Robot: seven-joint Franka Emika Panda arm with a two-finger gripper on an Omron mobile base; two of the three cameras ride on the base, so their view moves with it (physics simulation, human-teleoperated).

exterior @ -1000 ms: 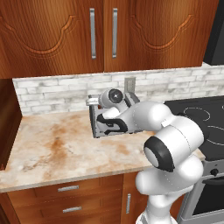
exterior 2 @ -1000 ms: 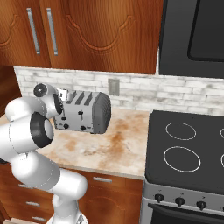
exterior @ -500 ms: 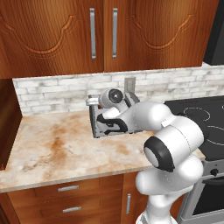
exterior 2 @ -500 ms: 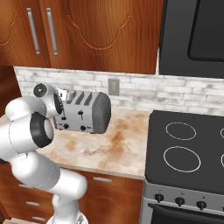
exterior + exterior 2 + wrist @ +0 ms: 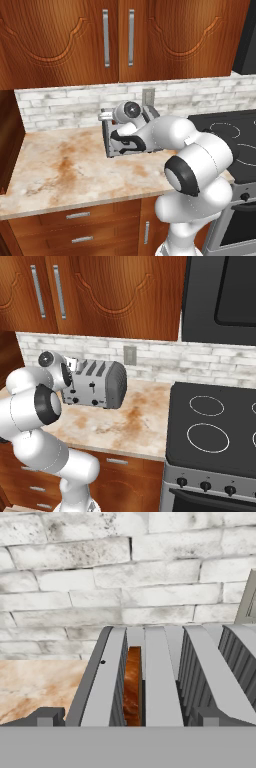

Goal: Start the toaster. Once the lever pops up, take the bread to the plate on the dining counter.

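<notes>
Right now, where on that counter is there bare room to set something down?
The marbled counter lies bare left of the toaster, out to the wood side wall. In front of the toaster, and between it and the stove, there is bare stone too. It is crowded at the toaster's left end, where the arm reaches in.

The boxy silver-grey four-slot toaster (image 5: 97, 385) with darker grey ends stands upright on the marbled beige tabletop (image 5: 135, 421), near the brick backsplash. The thin tan-brown bread slice (image 5: 132, 684) sits upright, sunk in its leftmost slot in the hand view.
</notes>
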